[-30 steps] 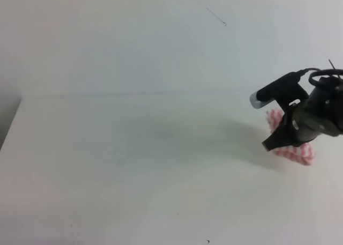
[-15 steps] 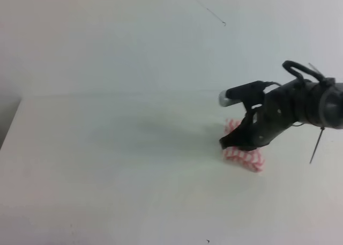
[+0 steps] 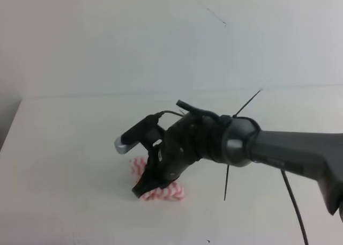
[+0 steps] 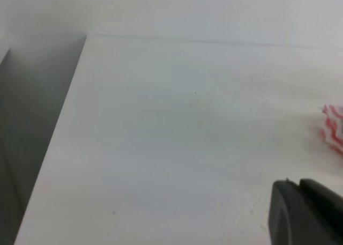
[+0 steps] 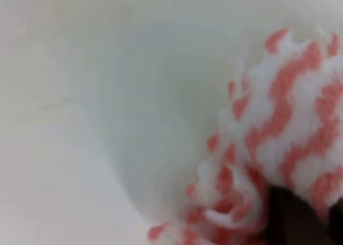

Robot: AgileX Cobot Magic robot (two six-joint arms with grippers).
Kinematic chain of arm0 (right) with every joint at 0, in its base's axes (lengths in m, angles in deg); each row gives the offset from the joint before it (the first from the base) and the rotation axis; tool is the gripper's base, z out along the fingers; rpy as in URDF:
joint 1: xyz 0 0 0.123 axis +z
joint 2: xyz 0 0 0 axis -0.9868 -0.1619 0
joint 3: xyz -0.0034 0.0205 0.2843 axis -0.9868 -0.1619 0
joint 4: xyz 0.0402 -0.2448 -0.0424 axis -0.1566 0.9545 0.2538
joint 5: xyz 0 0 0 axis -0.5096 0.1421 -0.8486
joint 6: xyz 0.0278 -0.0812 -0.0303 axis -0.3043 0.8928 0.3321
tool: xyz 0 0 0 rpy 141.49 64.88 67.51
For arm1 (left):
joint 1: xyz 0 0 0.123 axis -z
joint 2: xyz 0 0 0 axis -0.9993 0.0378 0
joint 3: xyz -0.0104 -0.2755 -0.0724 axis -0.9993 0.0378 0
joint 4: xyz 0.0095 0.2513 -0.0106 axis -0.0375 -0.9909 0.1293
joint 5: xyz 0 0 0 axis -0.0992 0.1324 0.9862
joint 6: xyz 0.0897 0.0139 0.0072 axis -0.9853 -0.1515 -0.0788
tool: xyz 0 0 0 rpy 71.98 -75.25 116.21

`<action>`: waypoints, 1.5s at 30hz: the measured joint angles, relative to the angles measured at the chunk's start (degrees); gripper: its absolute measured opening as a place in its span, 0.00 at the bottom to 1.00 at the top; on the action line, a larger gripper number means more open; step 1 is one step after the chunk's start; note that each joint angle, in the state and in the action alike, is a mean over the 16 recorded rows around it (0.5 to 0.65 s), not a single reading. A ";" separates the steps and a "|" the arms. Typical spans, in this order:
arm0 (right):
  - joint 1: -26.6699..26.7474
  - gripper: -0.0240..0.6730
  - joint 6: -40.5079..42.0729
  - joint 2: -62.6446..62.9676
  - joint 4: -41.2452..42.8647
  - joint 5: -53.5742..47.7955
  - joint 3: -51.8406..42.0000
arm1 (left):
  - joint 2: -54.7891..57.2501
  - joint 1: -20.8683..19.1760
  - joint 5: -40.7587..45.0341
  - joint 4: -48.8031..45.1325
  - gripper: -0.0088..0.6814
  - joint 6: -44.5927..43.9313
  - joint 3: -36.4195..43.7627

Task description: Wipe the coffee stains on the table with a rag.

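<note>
- The right gripper (image 3: 147,187) is closed narrowly on the rag (image 3: 161,190), which is pinched from above and pressed onto the table (image 3: 64,148).
- The left gripper (image 4: 305,215) is seen only as a dark corner low in its wrist view; its opening cannot be told.
- The rag, lying left of the table's middle, is judged soft, thick and light, easily bunched; a grip across its folded middle is best suited.
- No coffee stains can be made out.

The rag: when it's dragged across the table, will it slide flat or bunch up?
Probably bunches: the rag already looks crumpled and folded under the right gripper. Its thick, fuzzy weave suggests soft and floppy, likely light. It should slide easily on the smooth table.
</note>
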 joint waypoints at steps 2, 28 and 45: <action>1.53 0.07 0.77 -0.07 -0.56 -1.92 0.44 | 0.09 0.00 0.00 0.00 0.01 0.00 0.00; -13.19 0.07 -15.93 22.24 12.01 8.71 -28.39 | -0.09 0.00 0.00 0.00 0.01 0.05 0.16; -20.39 0.20 -21.18 22.08 15.21 6.35 -28.52 | -0.19 -0.01 -0.06 0.00 0.01 0.00 0.32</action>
